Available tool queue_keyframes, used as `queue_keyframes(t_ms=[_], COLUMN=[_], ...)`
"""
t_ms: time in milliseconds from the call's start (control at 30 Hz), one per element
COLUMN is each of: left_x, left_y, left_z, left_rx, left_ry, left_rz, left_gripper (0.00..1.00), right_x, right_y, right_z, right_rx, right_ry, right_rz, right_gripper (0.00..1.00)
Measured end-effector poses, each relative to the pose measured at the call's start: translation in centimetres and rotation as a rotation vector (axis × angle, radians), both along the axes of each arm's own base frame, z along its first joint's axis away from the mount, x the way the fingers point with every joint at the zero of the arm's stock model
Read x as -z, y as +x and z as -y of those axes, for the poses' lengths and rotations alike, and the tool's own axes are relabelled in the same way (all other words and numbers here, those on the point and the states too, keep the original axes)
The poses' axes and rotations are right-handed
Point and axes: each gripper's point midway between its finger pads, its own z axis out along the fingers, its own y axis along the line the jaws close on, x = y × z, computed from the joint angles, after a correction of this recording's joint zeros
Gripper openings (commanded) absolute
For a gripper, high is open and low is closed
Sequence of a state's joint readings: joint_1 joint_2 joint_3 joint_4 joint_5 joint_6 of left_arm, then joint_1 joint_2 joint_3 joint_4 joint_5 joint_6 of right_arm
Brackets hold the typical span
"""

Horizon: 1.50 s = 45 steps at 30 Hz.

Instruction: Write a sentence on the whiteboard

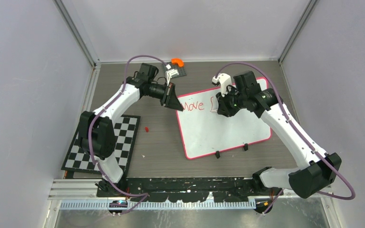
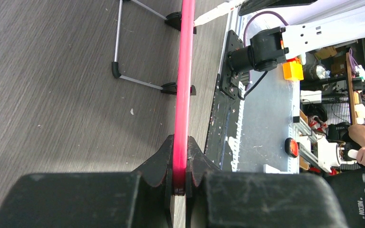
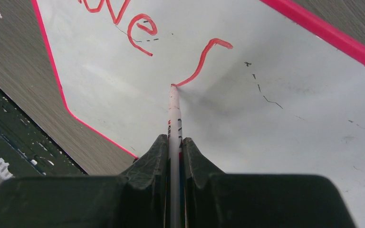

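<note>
The whiteboard (image 1: 223, 130) lies tilted mid-table, white with a pink-red rim. My left gripper (image 1: 176, 102) is shut on its far-left corner; in the left wrist view the pink rim (image 2: 186, 71) runs edge-on between the closed jaws of the left gripper (image 2: 180, 166). The right gripper (image 1: 221, 107) hangs over the board's top middle, shut on a white marker (image 3: 174, 114) whose red tip touches the whiteboard (image 3: 275, 133). The sentence (image 1: 193, 105) reads "Move" in red, and a fresh curved stroke (image 3: 204, 57) ends at the tip.
A black-and-white checkerboard mat (image 1: 105, 142) lies at the left near the left arm's base. A small red piece (image 1: 146, 128) sits between mat and board. A grey plate (image 1: 177, 72) with an orange part (image 1: 177, 62) is at the back. Two black clips (image 1: 217, 154) sit on the board's near edge.
</note>
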<state>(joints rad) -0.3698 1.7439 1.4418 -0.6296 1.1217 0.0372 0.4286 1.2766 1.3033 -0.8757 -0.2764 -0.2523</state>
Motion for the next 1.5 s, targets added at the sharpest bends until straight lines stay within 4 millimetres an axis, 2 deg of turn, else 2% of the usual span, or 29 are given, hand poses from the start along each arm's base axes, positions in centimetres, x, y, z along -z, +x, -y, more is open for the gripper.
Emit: queue_keyframes(t_ms=[133, 400, 600, 1200, 1500], left_x=[-0.1, -0.1, 0.0, 0.1, -0.3], left_y=[0.0, 0.0, 0.0, 0.1, 0.2], left_z=[0.0, 0.0, 0.0, -0.2, -0.2], left_rx=[0.003, 0.007, 0.005, 0.025, 0.041], left_ry=[0.0, 0.0, 0.003, 0.024, 0.037], left_rz=[0.004, 0.007, 0.006, 0.011, 0.036], left_gripper=[0.0, 0.0, 0.0, 0.0, 0.0], right_x=[-0.2, -2.5, -1.9, -2.1, -2.6], right_y=[-0.1, 1.1, 1.7, 2.1, 1.4], right_z=[-0.3, -0.7, -0.5, 1.0, 1.1], right_rx=[-0.008, -0.003, 0.012, 0.056, 0.034], right_ry=[0.005, 0.027, 0.004, -0.033, -0.028], right_rz=[0.003, 0.067, 0.059, 0.076, 0.065], right_gripper=[0.0, 0.0, 0.0, 0.0, 0.0])
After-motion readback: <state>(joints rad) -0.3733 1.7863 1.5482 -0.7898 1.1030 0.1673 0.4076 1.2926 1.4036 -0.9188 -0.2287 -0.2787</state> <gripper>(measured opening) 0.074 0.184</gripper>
